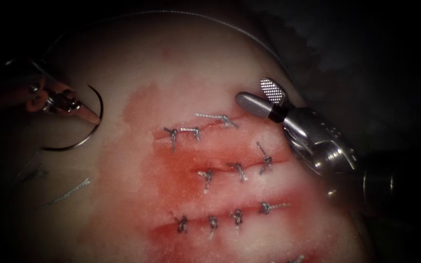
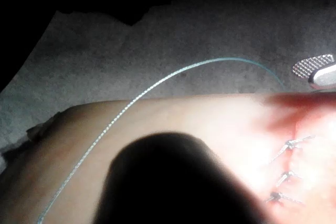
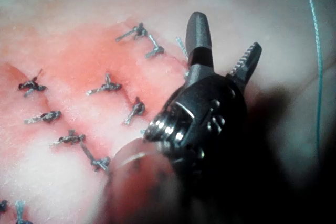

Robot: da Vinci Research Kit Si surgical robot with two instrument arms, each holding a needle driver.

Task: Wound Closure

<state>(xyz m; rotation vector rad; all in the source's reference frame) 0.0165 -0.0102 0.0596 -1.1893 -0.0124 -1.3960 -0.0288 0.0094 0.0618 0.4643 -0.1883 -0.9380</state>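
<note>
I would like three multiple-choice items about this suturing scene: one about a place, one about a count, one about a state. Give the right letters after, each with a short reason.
1. Where is the needle?
A. Held by the left tool, clear of the tissue, left of the cuts
B. Buried in the top cut
C. Held by the right tool

2. How many knots sit along the lowest full row of stitches in the endoscope view?
A. One
B. Four
C. Nine

3. How do the right tool's jaws stand?
A. Shut on the thread
B. Shut on the tissue
C. Open, holding nothing

Answers:
1. A: the left tool's jaws grip the needle near the middle of its curve, over pale tissue.
2. B: four knots lie along that cut.
3. C: the right wrist view shows the two jaws spread apart with nothing between them.
</note>
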